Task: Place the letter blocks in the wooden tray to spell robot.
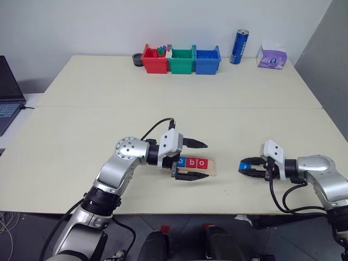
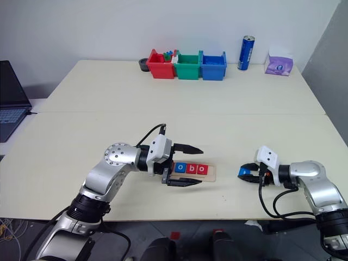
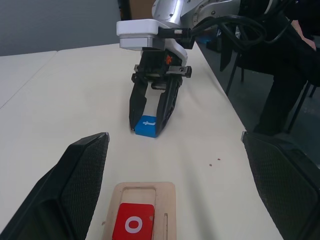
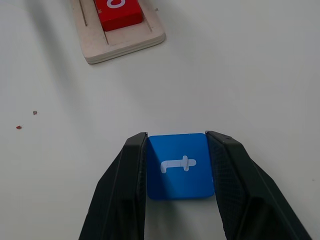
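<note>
The right claw [image 4: 176, 150] has its 2 black fingers pressed against both sides of the blue "t" block [image 4: 180, 166], and that block sits flat on the pale surface [image 1: 163, 92]. It lies well apart from the wooden tray [image 2: 211, 173], off toward the robot's right.

In the tray, 3 tiles show in a row: a blue one [image 2: 180, 168], then a red "b" [image 2: 191, 169], then a red "o" [image 2: 202, 169]. The end slot of the tray, on the side nearest the "t" block, is bare wood.

The left claw [image 2: 194, 166] hangs right over the tray, fingers spread wide, 1 on the far side and 1 on the near side, gripping nothing. It covers the tray's left end, so any tile there cannot be read.

At the far edge of the surface stand 3 bins, red [image 1: 155, 59], green [image 1: 181, 60] and blue [image 1: 207, 60], with a dark round object [image 1: 137, 58] beside the red one. Further right stand a blue can [image 1: 239, 47] and a purple tissue pack [image 1: 272, 57]. A laptop [image 1: 8, 100] sits off to the left.
</note>
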{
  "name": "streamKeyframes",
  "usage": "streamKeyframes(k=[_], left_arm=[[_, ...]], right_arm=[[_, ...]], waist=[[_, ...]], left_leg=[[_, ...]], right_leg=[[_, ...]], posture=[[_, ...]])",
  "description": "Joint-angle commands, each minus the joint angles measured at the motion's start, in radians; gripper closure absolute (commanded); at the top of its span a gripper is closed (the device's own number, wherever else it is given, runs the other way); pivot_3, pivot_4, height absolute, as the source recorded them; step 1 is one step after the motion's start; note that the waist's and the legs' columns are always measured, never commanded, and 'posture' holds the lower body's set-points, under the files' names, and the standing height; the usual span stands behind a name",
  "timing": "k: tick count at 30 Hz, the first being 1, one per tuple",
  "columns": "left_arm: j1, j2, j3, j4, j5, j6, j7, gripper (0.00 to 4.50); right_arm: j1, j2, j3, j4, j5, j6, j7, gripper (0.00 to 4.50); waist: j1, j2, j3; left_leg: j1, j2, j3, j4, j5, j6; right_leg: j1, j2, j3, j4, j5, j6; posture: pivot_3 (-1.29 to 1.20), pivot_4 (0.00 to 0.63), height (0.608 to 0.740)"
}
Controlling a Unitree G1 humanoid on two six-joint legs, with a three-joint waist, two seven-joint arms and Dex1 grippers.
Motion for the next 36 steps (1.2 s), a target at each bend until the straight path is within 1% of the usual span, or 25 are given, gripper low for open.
streamKeyframes(k=[1, 5, 8, 13, 16, 19, 23, 27, 36], left_arm=[[-0.014, 0.000, 0.011, -0.005, -0.008, -0.020, -0.005, 0.00], [-0.002, 0.038, 0.049, -0.003, -0.027, -0.037, -0.029, 0.00], [0.020, 0.106, 0.090, 0.020, -0.034, -0.064, -0.073, 0.00], [0.039, 0.215, 0.155, 0.101, -0.030, -0.124, -0.134, 0.00], [0.047, 0.249, 0.179, 0.123, -0.032, -0.145, -0.148, 0.00], [0.054, 0.246, 0.184, 0.113, -0.031, -0.151, -0.134, 0.00], [0.076, 0.217, 0.167, 0.054, -0.033, -0.134, -0.097, 0.00], [0.083, 0.194, 0.156, 0.020, -0.032, -0.115, -0.074, 0.00], [0.078, 0.194, 0.156, 0.014, -0.035, -0.105, -0.067, 0.00]], right_arm=[[-0.025, -0.014, -0.020, -0.066, 0.019, 0.019, 0.012, 3.07], [-0.068, 0.003, -0.016, -0.175, 0.069, 0.120, 0.001, 3.07], [-0.125, 0.050, 0.031, -0.223, 0.089, 0.193, -0.009, 3.07], [-0.204, 0.137, 0.126, -0.160, 0.035, 0.190, -0.013, 3.07], [-0.241, 0.166, 0.169, -0.100, 0.003, 0.170, -0.002, 3.07], [-0.265, 0.175, 0.191, -0.047, -0.021, 0.145, 0.010, 3.07], [-0.277, 0.166, 0.209, -0.005, -0.043, 0.117, 0.040, 3.07], [-0.285, 0.163, 0.213, 0.011, -0.052, 0.109, 0.064, 3.07], [-0.287, 0.162, 0.213, 0.034, -0.080, 0.084, 0.089, 3.07]], waist=[[0.000, 0.000, 0.000], [-0.003, 0.000, 0.000], [-0.008, 0.000, 0.000], [-0.003, 0.000, 0.000], [0.002, 0.000, 0.000], [0.005, 0.000, 0.000], [0.005, 0.000, 0.001], [0.002, 0.000, 0.001], [-0.001, 0.000, 0.001]], left_leg=[[0.000, 0.000, 0.000, 0.000, 0.000, 0.000], [0.000, 0.000, -0.001, 0.000, 0.000, 0.000], [0.001, 0.001, -0.001, 0.000, 0.000, 0.000], [0.001, 0.002, -0.001, 0.000, 0.000, 0.000], [0.000, 0.002, -0.001, 0.000, 0.000, 0.000], [-0.002, 0.002, -0.001, 0.000, 0.000, 0.000], [-0.002, 0.001, -0.001, 0.001, 0.000, 0.000], [-0.002, 0.001, -0.001, 0.001, 0.000, 0.000], [-0.001, 0.001, -0.001, 0.001, 0.000, 0.000]], right_leg=[[0.000, 0.000, 0.000, 0.000, 0.000, 0.000], [0.000, 0.000, 0.000, 0.000, 0.000, 0.000], [0.000, 0.001, 0.000, 0.001, 0.000, 0.000], [0.000, 0.002, -0.002, 0.001, 0.000, -0.001], [-0.001, 0.000, -0.001, 0.000, 0.000, -0.001], [-0.001, -0.004, -0.002, 0.000, 0.000, 0.000], [-0.001, -0.007, -0.001, -0.001, 0.000, 0.001], [-0.001, -0.007, -0.002, 0.000, 0.000, 0.001], [-0.001, -0.005, -0.002, 0.001, 0.000, 0.001]], posture=[[0.00, 0.150, 0.740], [0.00, 0.150, 0.740], [0.00, 0.150, 0.740], [0.00, 0.150, 0.740], [0.00, 0.150, 0.740], [0.00, 0.150, 0.740], [0.00, 0.150, 0.740], [0.00, 0.150, 0.740], [0.00, 0.150, 0.740]])
